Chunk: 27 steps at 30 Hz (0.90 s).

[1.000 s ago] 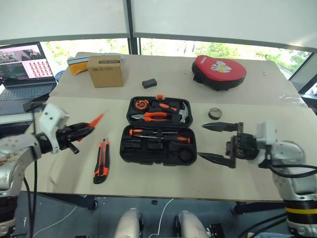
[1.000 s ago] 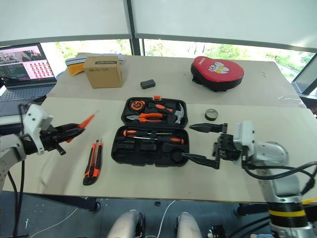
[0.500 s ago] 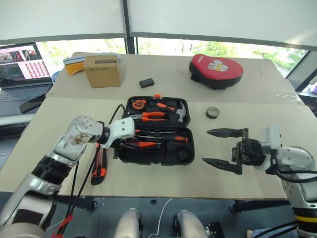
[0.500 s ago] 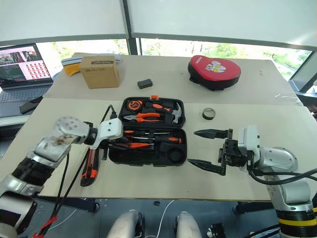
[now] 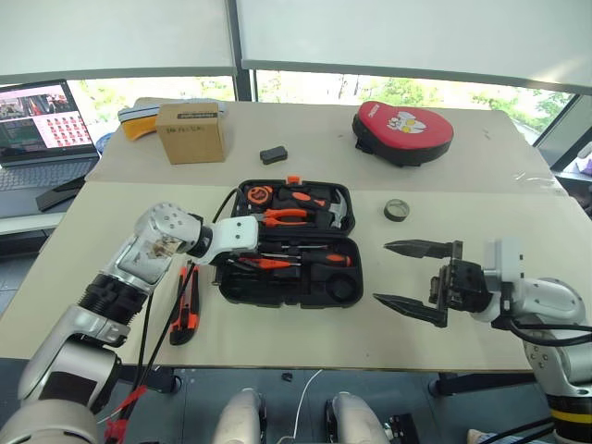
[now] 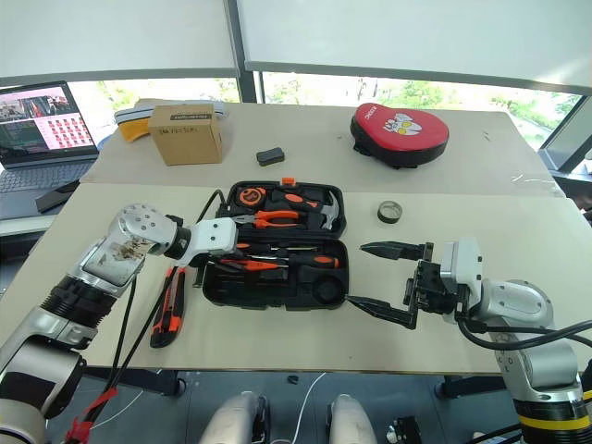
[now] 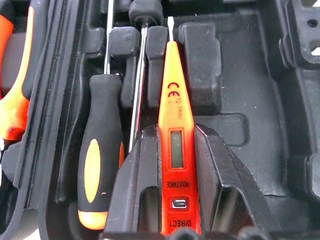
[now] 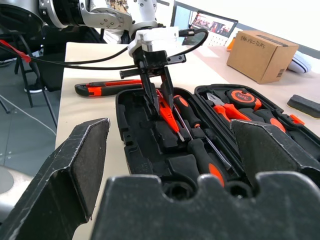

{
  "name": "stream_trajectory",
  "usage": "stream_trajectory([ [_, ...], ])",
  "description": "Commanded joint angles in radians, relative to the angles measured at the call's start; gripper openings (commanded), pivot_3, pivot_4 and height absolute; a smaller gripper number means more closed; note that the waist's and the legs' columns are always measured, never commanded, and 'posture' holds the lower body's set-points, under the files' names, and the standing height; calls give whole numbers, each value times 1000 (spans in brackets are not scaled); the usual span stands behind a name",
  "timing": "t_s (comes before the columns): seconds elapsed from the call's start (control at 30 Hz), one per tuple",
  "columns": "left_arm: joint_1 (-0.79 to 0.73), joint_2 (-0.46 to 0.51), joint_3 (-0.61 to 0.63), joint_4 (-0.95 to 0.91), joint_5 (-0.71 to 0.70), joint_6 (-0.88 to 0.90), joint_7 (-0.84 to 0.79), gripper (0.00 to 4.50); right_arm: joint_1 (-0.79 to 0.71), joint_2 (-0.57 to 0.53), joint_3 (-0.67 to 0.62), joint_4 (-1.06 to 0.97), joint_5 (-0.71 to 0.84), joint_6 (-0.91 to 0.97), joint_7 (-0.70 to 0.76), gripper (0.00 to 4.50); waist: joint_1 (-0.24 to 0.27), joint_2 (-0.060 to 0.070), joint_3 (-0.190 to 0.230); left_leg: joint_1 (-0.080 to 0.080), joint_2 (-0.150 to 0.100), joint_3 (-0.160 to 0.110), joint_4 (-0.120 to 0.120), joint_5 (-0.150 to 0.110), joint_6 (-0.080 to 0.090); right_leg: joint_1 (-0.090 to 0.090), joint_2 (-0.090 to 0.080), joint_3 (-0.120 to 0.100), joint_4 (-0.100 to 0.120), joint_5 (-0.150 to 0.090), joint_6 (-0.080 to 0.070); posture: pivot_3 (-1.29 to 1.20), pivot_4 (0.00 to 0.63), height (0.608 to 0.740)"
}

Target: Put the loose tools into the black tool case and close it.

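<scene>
Our left end effector (image 7: 172,200), pinching the tester screwdriver (image 7: 173,125), has swung over the tool case (image 5: 287,282); right end effector (image 5: 412,275) stays spread.

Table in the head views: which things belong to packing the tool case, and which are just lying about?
Job: black tool case; tester screwdriver in the left gripper; two long screwdrivers already inside; utility knife; tape roll.

Lying about: cardboard box; red pouch; small black block; laptop.
</scene>
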Motion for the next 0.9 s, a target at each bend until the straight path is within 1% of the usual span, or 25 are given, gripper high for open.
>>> stream_trajectory([
  [0.03,4,10,-36,21,47,-7,-46,459,-14,5,-7,-29,6,4,-13,4500,-1,0,0,0,0,0,0,0,0,0,0,0,0,0,0,0,150,740],
  [0.23,-15,-24,-46,65,74,13,-55,459,-29,14,9,-22,1,2,-17,4500,-4,0,0,1,0,0,0,0,0,0,0,0,1,0,0,0,150,740],
  [0.33,-10,-42,-20,61,54,50,-51,459,-35,19,14,-20,-1,2,-19,4500,-2,0,0,1,0,0,0,0,0,0,0,0,1,0,0,0,150,740],
  [0.37,-7,-48,-4,57,42,49,-46,1473,-36,21,17,-19,-3,1,-19,4500,-2,0,0,1,0,0,0,0,0,1,0,0,1,0,0,0,150,740],
  [0.4,-7,-57,21,58,23,29,-36,1686,-39,24,20,-17,-5,0,-19,4500,-2,0,0,1,0,0,0,0,0,0,0,0,1,0,0,0,150,740],
  [0.47,-5,-70,73,49,-26,-14,-38,2464,-42,29,25,-14,-7,-2,-19,4500,-2,0,0,1,0,0,0,0,0,0,0,0,1,0,0,0,150,740],
  [0.53,-1,-76,129,21,-79,-16,-39,3236,-48,32,31,-10,-8,-2,-20,4500,-1,0,0,0,0,0,0,0,0,0,0,1,1,0,0,0,150,740],
  [0.67,20,-67,222,-49,-188,26,-52,3236,-69,46,31,2,0,5,-35,4500,0,0,0,0,1,-1,2,0,0,0,0,0,2,0,0,0,150,740],
  [0.77,58,-49,257,-40,-184,-1,-21,3236,-71,52,44,14,-10,-4,-22,4500,0,0,0,0,1,-1,2,0,0,0,0,0,2,0,0,0,150,740],
  [0.83,86,-57,274,-19,-183,-29,-1,2723,-79,57,51,25,-15,-9,-18,4500,0,0,0,0,1,-1,2,0,0,0,0,0,2,0,0,0,150,740],
  [0.87,100,-63,281,-19,-196,-18,1,2560,-84,60,55,30,-17,-11,-17,4500,-1,0,0,0,1,-1,2,0,0,0,0,0,2,0,0,0,150,740],
  [0.9,111,-75,288,-6,-199,-25,16,2236,-91,63,59,35,-19,-13,-16,4500,0,0,0,0,1,-1,2,0,0,0,0,0,2,0,0,0,150,740],
])
